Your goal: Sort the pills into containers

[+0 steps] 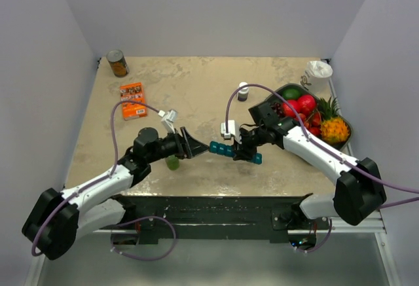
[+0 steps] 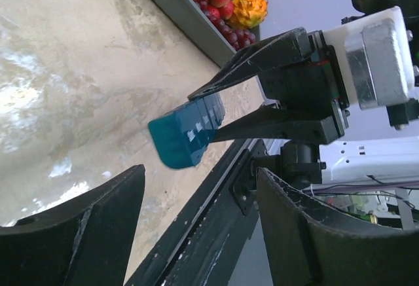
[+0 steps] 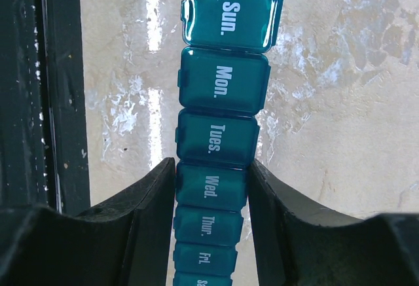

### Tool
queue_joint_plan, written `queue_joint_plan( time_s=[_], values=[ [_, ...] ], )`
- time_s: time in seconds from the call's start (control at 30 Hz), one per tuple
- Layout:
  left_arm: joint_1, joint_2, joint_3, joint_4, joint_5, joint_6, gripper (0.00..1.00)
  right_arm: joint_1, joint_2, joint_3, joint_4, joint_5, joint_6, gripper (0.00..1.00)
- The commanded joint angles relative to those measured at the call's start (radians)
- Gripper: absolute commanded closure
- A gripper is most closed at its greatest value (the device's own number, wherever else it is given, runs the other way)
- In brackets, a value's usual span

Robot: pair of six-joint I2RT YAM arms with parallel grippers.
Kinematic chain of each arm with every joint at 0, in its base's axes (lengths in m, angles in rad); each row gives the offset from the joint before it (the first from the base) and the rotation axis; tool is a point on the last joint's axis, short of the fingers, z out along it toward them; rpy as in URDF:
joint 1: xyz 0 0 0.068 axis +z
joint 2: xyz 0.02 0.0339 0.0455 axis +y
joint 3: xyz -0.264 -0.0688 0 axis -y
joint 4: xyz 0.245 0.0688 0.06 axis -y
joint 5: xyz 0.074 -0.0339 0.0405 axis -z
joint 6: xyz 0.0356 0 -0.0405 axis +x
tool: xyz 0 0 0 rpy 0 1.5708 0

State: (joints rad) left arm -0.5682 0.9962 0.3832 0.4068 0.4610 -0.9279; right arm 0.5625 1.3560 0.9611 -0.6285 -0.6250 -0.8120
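The teal pill organiser (image 1: 222,148) is a strip of day-labelled compartments, all lids shut. It is held tilted, its left end raised, near the table's front middle. My right gripper (image 1: 241,150) is shut on it from the right. In the right wrist view the gripper (image 3: 211,163) pinches the organiser (image 3: 226,83) at the "Wed." compartment, with "Sun." at the far end. My left gripper (image 1: 200,146) is open and empty, its tips just short of the organiser's free left end. In the left wrist view that end (image 2: 180,139) hangs ahead of my open left gripper (image 2: 200,171). No pills show.
A small dark bottle with a white cap (image 1: 243,91) stands mid-table. The grey fruit tray (image 1: 275,96) is at the right, a white cup (image 1: 319,71) behind it. An orange box (image 1: 133,99) and a can (image 1: 118,63) lie far left. A green object (image 1: 172,162) sits under my left wrist.
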Motion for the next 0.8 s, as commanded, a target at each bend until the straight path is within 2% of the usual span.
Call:
queue_joint_plan(
  time_s=[0.0,0.13,0.37,0.53,0.77],
  values=[
    [-0.068,0.1,0.094,0.109,-0.061,-0.02,0.28,-0.001,-0.026,0.037,0.006,-0.053,-0.007,0.76],
    [-0.113,0.188,0.114,0.15,-0.079,-0.026,0.31,-0.003,-0.032,0.036,0.012,-0.056,-0.004,0.76],
    [-0.144,0.248,0.135,0.129,-0.101,-0.014,0.41,-0.003,-0.032,0.034,0.021,-0.058,0.002,0.76],
    [-0.147,0.259,0.135,0.102,-0.116,-0.006,0.38,-0.001,-0.032,0.033,0.026,-0.056,0.005,0.76],
    [-0.147,0.233,0.12,0.083,-0.142,-0.006,0.3,-0.003,-0.029,0.031,0.024,-0.058,0.005,0.77]
  ],
)
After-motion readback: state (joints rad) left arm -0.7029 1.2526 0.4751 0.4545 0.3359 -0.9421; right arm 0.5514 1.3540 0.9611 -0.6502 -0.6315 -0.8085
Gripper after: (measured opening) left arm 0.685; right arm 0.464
